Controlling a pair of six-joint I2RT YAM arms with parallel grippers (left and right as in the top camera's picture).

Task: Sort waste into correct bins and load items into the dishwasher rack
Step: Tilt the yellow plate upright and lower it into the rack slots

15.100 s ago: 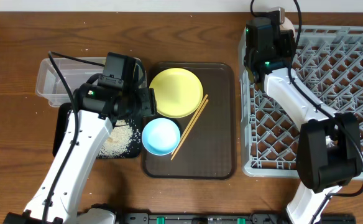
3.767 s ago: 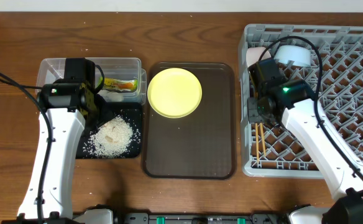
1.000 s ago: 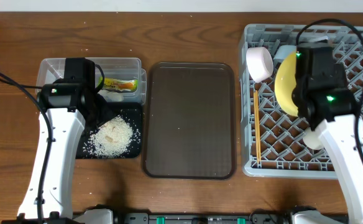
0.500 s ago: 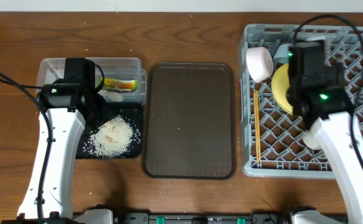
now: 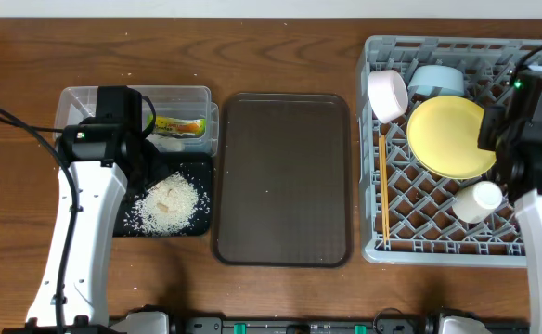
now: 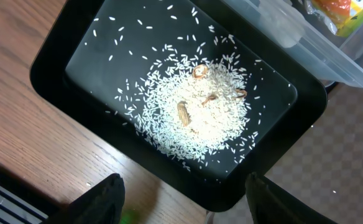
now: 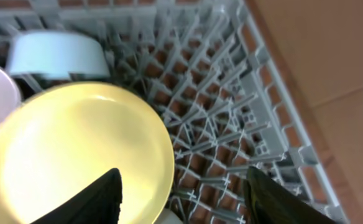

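The grey dishwasher rack (image 5: 531, 56) holds a white bowl (image 5: 387, 94), a light blue bowl (image 5: 436, 80), the yellow plate (image 5: 449, 137) leaning on the pegs, a pale cup (image 5: 478, 200) and the chopsticks (image 5: 382, 190). My right gripper (image 7: 181, 208) hangs open above the plate's (image 7: 76, 155) right edge, holding nothing. Loose rice (image 6: 197, 115) lies piled in the black tray (image 6: 51, 74). My left gripper (image 6: 184, 202) is open over the tray's near rim, empty. The snack wrapper (image 5: 178, 125) sits in the clear tub (image 5: 76, 102).
A large dark brown serving tray (image 5: 285, 176) lies between the bins and the rack with nothing on it. A few brown scraps (image 6: 183, 112) sit in the rice. The right arm (image 5: 531, 139) stands over the rack's right side.
My right gripper has opened and let go of the yellow plate, which now leans in the rack. The right arm has drawn back to the right. The left arm has moved to the left.
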